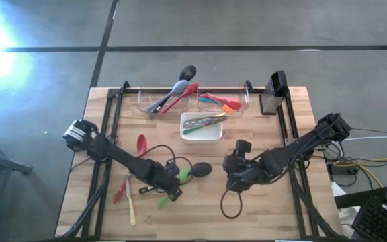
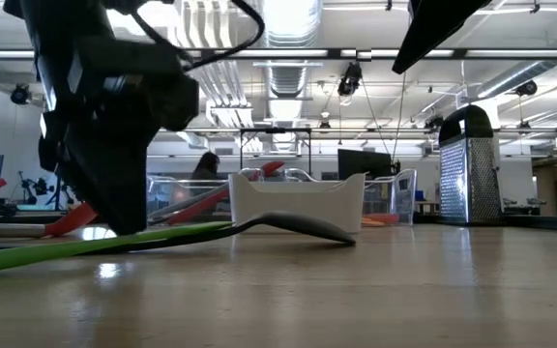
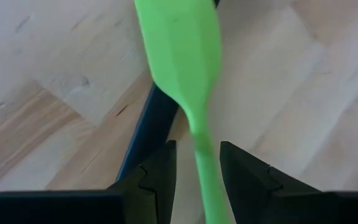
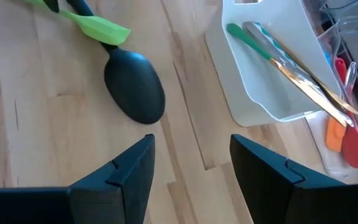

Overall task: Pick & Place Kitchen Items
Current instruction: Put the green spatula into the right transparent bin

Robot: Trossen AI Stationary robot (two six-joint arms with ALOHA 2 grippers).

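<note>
A green spatula (image 3: 179,56) lies on the table at the near middle, across the dark handle (image 3: 143,134) of a black spoon (image 4: 134,87). It also shows in the high view (image 1: 183,175) and the low view (image 2: 95,244). My left gripper (image 3: 197,158) is down at the table (image 1: 170,188), open, with one finger on each side of the spatula's thin handle. My right gripper (image 4: 191,146) is open and empty, a little right of the black spoon's bowl (image 1: 202,169). My left gripper's fingers (image 3: 244,177) stand across the green spatula's handle (image 3: 205,168), just behind its blade, coming from above. A gap shows on one side. The other finger is right at the handle, and I cannot tell whether it touches. The spatula lies on the table.
A red spoon (image 1: 141,142), a red utensil (image 1: 119,191) and a yellow one (image 1: 132,210) lie at the near left. A white dish (image 1: 201,134) with utensils stands mid-table. Two clear bins (image 1: 160,101) (image 1: 224,101) and a grater (image 2: 467,169) stand at the far edge.
</note>
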